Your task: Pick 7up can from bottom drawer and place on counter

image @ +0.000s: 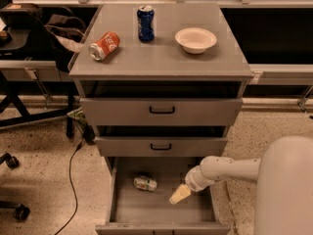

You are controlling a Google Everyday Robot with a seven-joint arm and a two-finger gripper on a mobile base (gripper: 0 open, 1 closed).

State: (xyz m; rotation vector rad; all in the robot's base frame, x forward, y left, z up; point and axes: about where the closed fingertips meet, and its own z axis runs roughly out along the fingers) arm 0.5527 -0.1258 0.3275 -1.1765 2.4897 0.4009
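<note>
The 7up can (145,183) lies on its side on the grey floor of the open bottom drawer (161,212), left of the middle. My gripper (179,195) hangs inside the drawer to the can's right, a short gap away and not touching it. The counter (166,58) is the grey top of the cabinet above.
On the counter an orange can (104,45) lies on its side, a dark blue can (145,23) stands upright and a white bowl (195,39) sits at the right. The two upper drawers (161,112) stick out slightly. A chair (19,58) and a cable (71,175) are at the left.
</note>
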